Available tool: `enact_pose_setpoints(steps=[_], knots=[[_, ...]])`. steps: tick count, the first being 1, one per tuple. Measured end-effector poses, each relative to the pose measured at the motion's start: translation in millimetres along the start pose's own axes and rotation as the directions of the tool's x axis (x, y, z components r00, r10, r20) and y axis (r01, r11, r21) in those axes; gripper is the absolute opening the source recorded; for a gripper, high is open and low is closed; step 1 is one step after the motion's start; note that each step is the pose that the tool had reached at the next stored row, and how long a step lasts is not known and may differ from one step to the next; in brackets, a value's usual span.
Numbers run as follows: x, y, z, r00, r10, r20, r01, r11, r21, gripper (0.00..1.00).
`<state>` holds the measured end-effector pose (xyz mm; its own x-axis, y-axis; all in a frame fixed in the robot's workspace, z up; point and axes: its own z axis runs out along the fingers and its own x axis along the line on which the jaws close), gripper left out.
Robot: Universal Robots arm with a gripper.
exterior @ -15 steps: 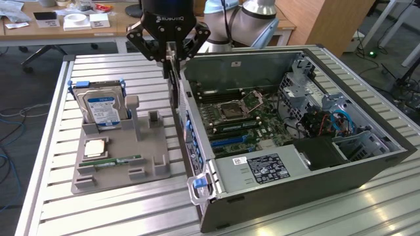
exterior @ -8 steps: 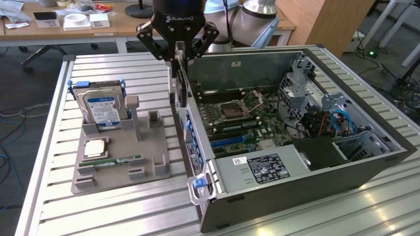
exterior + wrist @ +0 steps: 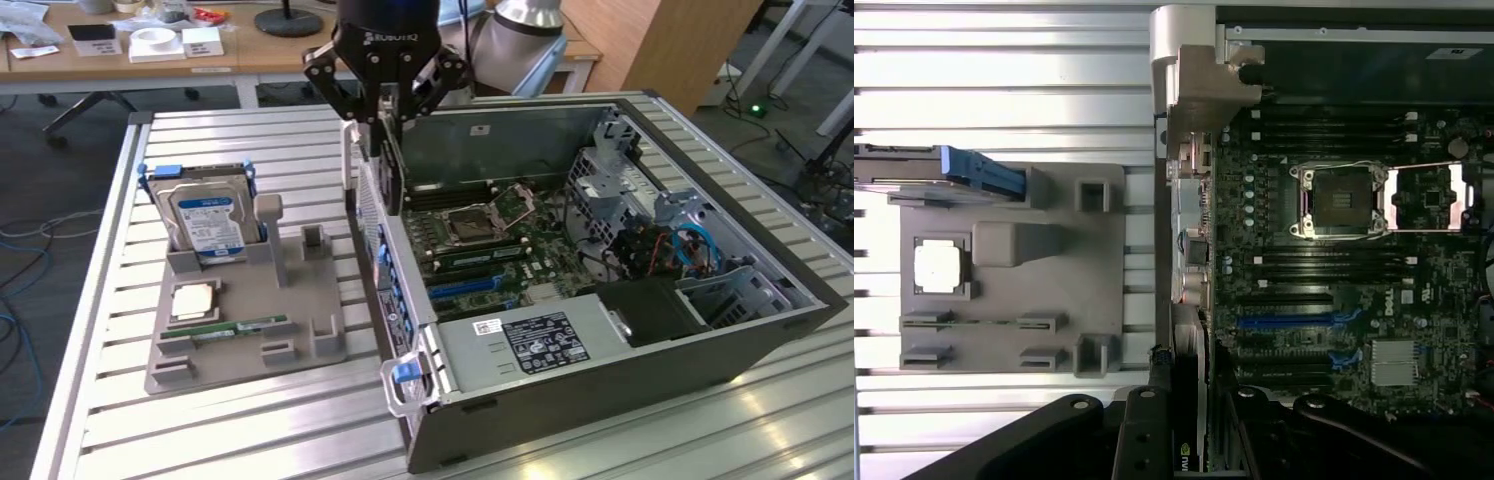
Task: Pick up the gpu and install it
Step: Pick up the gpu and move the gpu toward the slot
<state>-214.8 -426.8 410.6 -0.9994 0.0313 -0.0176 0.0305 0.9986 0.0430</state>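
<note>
Above computer case (image 3: 601, 375) rear edge, hand (image 3: 387, 112) partly closed, grasping upright gpu (image 3: 394, 168).

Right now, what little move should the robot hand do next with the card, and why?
Probably carry it sideways over the motherboard first. The gripper holds the gpu upright above the case wall, not yet above the blue slot, so lowering now would likely hit the wall.

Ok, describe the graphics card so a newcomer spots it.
Find the open black computer case on the slatted metal table. Above its wall on the exterior view's left is the black pincer, clamping a thin dark upright graphics card. Unlike the blue-labelled silver hard drive in the grey tray, it hangs edge-down from the pincer.
</note>
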Motion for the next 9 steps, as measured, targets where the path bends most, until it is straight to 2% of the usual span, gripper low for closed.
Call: enact_pose_setpoints(steps=[9], knots=[[-27.1,0.8,0.5,1.0,0.0,0.0,0.0,1.0,0.0,0.26]])
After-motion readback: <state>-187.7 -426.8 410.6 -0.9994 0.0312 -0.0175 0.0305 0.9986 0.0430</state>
